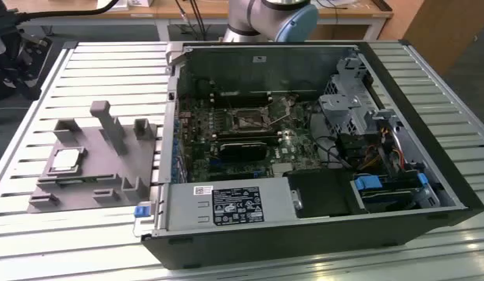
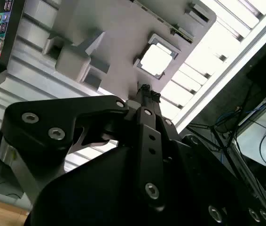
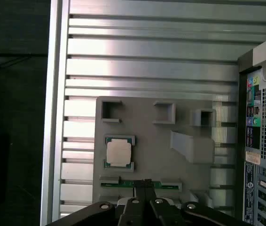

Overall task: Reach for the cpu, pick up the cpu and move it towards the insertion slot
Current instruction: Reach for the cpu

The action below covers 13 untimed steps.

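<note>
Shiny metal slats make up the bench [image 1: 109, 64], and everything sits on it. In both wrist views the fingers [image 2: 145, 109] [image 3: 144, 185] look pressed together, with nothing between them. They hang in the air above the grey holder [image 3: 156, 141]. Their tips point down near the cpu [image 3: 119, 153] but do not touch it.

The cpu lies flat in a little square pocket of the grey holder. Its pale metal top faces up, and it has a dark rim around it. In the exterior view the cpu [image 1: 66, 159] is on the exterior view's left, well apart from the insertion slot [image 1: 248, 120]. That slot is the small dark square with a shiny frame on the green board inside the computer case [image 1: 304, 234]. The case lies open on the bench, just beside the holder.

I think the cpu is light, thin and stiff. Its top looks smooth, so it could slip. It is likely easy to hurt, so it should not be dropped or scraped. The best place to hold it looks like two opposite edges, because the flat top gives nothing to pinch. Pressed together like this, the fingers cannot fit around it. The cpu has not been picked up yet.
</note>
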### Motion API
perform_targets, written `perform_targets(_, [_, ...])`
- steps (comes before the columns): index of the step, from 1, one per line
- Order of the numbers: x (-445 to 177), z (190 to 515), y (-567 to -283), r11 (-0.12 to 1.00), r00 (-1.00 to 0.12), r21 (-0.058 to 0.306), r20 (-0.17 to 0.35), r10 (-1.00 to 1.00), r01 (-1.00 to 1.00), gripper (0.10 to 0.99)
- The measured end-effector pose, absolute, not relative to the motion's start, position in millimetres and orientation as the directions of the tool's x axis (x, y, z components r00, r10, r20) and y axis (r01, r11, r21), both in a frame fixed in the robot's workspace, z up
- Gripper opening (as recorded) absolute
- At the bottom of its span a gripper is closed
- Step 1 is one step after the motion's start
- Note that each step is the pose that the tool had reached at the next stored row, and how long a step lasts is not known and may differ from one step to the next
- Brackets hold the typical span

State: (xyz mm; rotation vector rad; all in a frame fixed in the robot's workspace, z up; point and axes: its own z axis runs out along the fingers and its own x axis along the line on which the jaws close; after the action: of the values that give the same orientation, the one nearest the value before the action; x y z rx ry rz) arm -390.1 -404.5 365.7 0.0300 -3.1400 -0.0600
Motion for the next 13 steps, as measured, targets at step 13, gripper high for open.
perform_targets(13, [-395.5, 364.9, -404.6, 0.999, -1.000, 0.038, 0.001, -0.019, -0.019, 0.106])
